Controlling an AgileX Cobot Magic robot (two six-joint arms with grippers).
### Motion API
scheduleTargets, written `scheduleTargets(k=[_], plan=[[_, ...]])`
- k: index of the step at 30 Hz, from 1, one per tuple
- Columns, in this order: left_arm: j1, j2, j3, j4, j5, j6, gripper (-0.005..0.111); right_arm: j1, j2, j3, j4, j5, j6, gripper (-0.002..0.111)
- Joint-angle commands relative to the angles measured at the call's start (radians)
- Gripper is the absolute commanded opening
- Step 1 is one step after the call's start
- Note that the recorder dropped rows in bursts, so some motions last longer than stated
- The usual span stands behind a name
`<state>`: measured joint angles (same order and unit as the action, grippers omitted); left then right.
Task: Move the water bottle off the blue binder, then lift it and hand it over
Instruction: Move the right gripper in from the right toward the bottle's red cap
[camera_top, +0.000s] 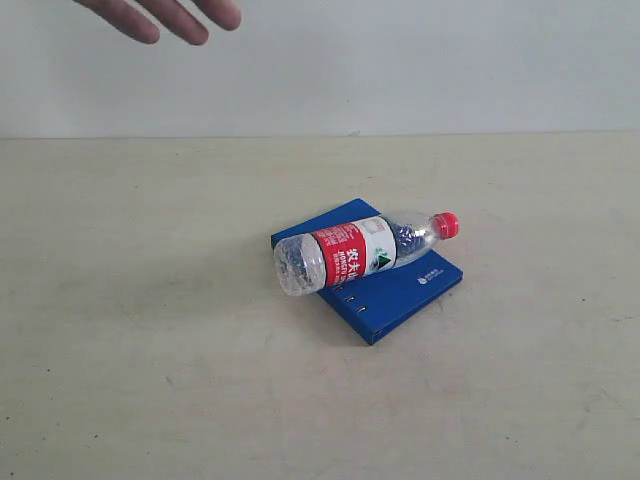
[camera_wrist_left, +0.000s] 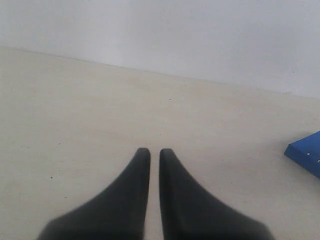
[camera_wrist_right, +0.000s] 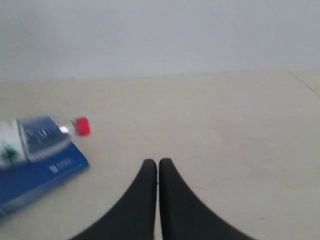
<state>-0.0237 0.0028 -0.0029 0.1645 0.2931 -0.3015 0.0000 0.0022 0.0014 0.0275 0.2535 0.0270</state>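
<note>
Right now my left gripper (camera_wrist_left: 154, 155) is pressed almost fully together, with only a thin slit between its two dark fingers, and it has hold of nothing. It hangs over bare tabletop, and from its wrist camera I see only one blue corner of the binder off to the side, well apart from the fingertips. My right gripper (camera_wrist_right: 158, 164) is closed tight, its fingers touching along their length, and it too is empty. It sits over bare table near the binder's edge but touches neither binder nor bottle. The water bottle (camera_top: 355, 252) lies on its side across the blue binder (camera_top: 410, 290). In the exterior view its red cap (camera_top: 445, 224) points to the right and toward the far wall, and its clear base sticks out past the binder's left edge toward the camera. The red-and-white label with its small green mark faces up. The binder lies flat and closed on the beige table (camera_top: 150, 300), turned at an angle, with the small slots of its spine along the near edge and a small white logo near its right corner. A person's hand (camera_top: 165, 15) reaches in at the top left of the exterior view, fingers pointing down, well apart from the bottle. Neither of my arms shows in that view.
</note>
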Motion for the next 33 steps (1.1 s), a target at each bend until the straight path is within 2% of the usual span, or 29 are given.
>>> scheduleTargets(k=[1, 3, 7, 10, 13, 15, 17, 18, 19, 22, 25, 28, 33], plan=[[-0.009, -0.003, 0.003, -0.008, -0.005, 0.003, 0.007, 0.001, -0.002, -0.001, 0.459, -0.225, 0.282, 0.0], [-0.009, -0.003, 0.003, -0.008, -0.005, 0.003, 0.007, 0.001, -0.002, -0.001, 0.633, -0.254, 0.362, 0.0], [-0.009, -0.003, 0.003, -0.008, -0.005, 0.003, 0.007, 0.001, -0.002, -0.001, 0.646, -0.231, 0.367, 0.0], [-0.009, -0.003, 0.003, -0.008, -0.005, 0.003, 0.007, 0.001, -0.002, -0.001, 0.666, -0.254, 0.456, 0.0], [-0.009, -0.003, 0.003, -0.008, -0.005, 0.003, 0.007, 0.001, 0.009, -0.112, 0.599, -0.193, 0.292, 0.002], [-0.009, -0.003, 0.003, -0.008, -0.005, 0.003, 0.007, 0.001, 0.171, -0.273, 0.581, -0.007, 0.031, 0.009], [-0.009, -0.003, 0.003, -0.008, -0.005, 0.003, 0.007, 0.001, 0.433, -0.4, 0.594, 0.234, -0.289, 0.014], [-0.009, -0.003, 0.003, -0.008, -0.005, 0.003, 0.007, 0.001, 0.6, -0.445, 0.607, 0.309, -0.372, 0.016], [-0.009, -0.003, 0.003, -0.008, -0.005, 0.003, 0.007, 0.001, 0.742, -0.477, 0.631, 0.326, -0.406, 0.017], [-0.009, -0.003, 0.003, -0.008, -0.005, 0.003, 0.007, 0.001, 0.994, -0.527, 0.74, 0.222, -0.406, 0.022], [-0.009, -0.003, 0.003, -0.008, -0.005, 0.003, 0.007, 0.001, 1.215, -0.596, 0.854, 0.159, -0.408, 0.04], [-0.009, -0.003, 0.003, -0.008, -0.005, 0.003, 0.007, 0.001, 1.419, -0.694, 0.951, 0.184, -0.425, 0.056], [-0.009, -0.003, 0.003, -0.008, -0.005, 0.003, 0.007, 0.001, 1.638, -0.871, 1.188, 0.285, -0.577, 0.048]])
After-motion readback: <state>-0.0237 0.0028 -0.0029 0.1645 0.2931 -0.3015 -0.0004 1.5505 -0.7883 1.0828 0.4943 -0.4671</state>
